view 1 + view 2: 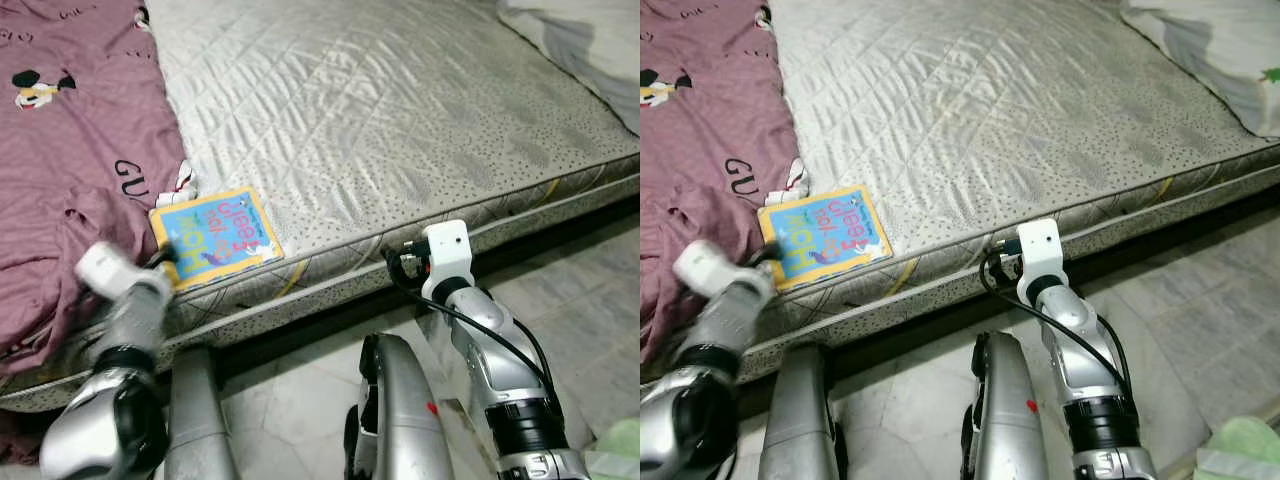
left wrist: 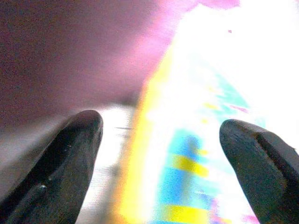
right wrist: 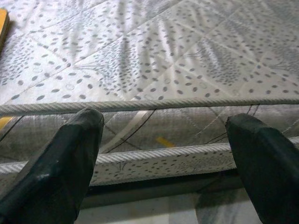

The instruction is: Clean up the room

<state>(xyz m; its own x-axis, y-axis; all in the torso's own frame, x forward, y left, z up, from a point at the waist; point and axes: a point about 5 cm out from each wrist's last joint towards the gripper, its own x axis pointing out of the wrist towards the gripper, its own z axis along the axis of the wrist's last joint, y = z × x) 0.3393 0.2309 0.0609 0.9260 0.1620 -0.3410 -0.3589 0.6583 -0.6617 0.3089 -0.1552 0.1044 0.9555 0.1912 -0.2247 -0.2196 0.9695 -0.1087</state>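
Lay just ahead of open left claw (image 2: 159,154): book (image 1: 215,236) at mattress (image 1: 400,120) edge. Open right claw (image 3: 163,154), empty, faced mattress side, farther off.

A colourful yellow-edged picture book (image 1: 215,236) lies flat near the mattress (image 1: 400,110) edge.

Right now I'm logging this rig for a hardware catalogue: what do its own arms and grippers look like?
Both arms are silver metal with black joint rings. The right arm carries a white boxy wrist camera housing and a looping black cable; a small red mark sits on the silver body below. The left arm has a similar white block. Each gripper, left and right, has two long, matte black, rounded fingers.
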